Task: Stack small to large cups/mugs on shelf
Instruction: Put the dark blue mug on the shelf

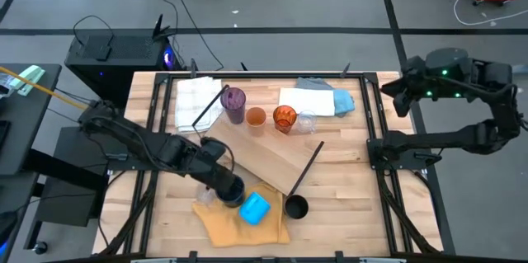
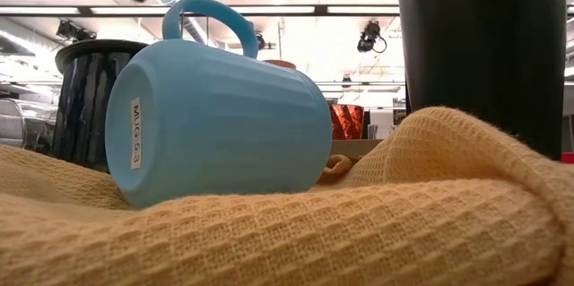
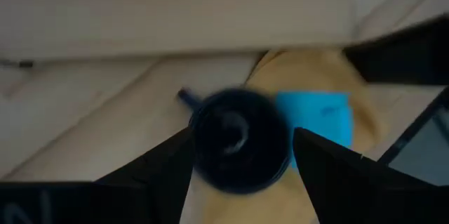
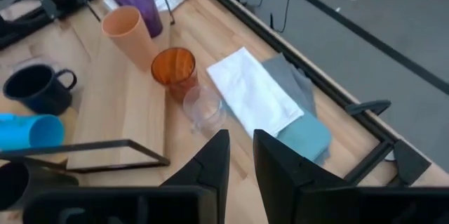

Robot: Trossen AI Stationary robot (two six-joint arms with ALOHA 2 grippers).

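Navy mug (image 3: 240, 140) upright on yellow cloth (image 1: 223, 223), beside bright blue mug (image 1: 255, 208) lying sideways; we see left gripper (image 3: 242, 155) fingers spread, well above it; shelf (image 1: 268, 161) adjacent; right gripper (image 4: 240, 155) moving at table's right edge, narrowly parted.

You have the light-wood shelf (image 1: 272, 157) lying flat and skewed mid-table. Along its far edge stand the purple tumbler (image 1: 235, 104), light orange cup (image 1: 256, 118), amber ribbed cup (image 1: 285, 119) and a clear glass (image 1: 307, 122), all upright. Near the table's front edge, the bright blue mug (image 1: 255, 208) lies on its side beside the upright navy mug (image 1: 230, 187); the black cup (image 1: 296, 207) stands just beside.
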